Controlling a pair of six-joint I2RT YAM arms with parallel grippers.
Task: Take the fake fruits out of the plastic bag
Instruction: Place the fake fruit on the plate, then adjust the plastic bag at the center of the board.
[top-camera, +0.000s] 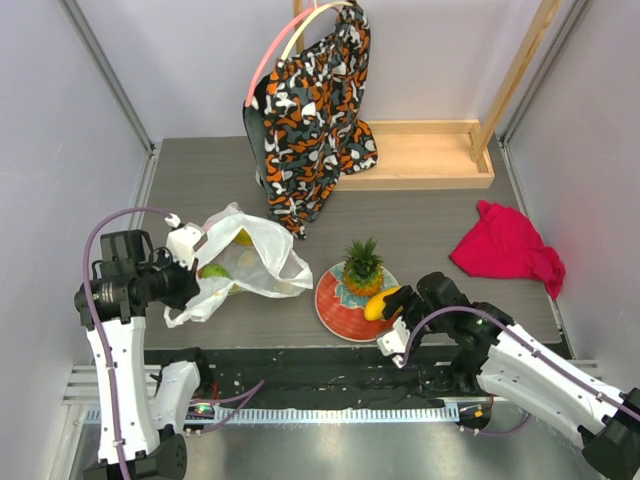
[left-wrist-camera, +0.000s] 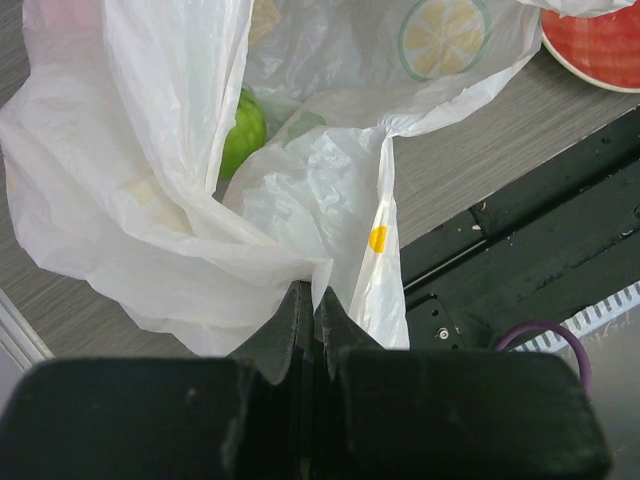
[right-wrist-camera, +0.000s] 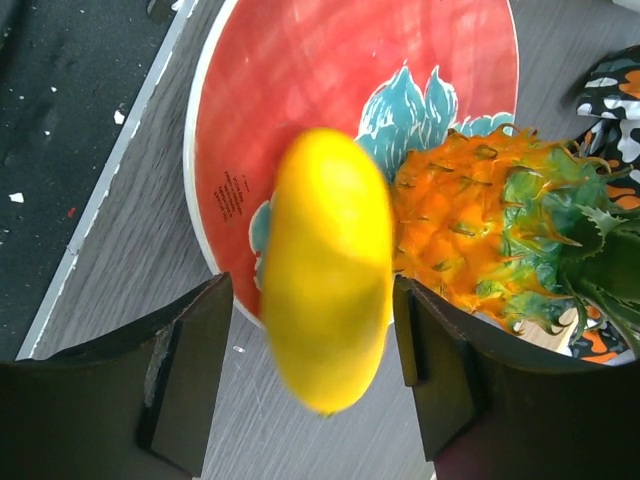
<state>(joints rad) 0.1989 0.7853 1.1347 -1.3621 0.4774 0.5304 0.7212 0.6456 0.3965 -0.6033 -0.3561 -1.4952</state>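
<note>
The table (top-camera: 420, 215) is a grey, wood-grained top; a plate (top-camera: 328, 312) sits near its front edge, about midway across; the plastic bag (top-camera: 255, 262) lies crumpled just left of the plate, its nearest fold almost at the rim; a red cloth (top-camera: 505, 248) lies bunched well to the right of the plate and a little farther back; a shallow wooden tray (top-camera: 425, 155) rests far behind the plate, at the back of the table; a patterned bag (top-camera: 315, 130) hangs behind and left of the plate; whether its lower end touches the table cannot be told.
</note>
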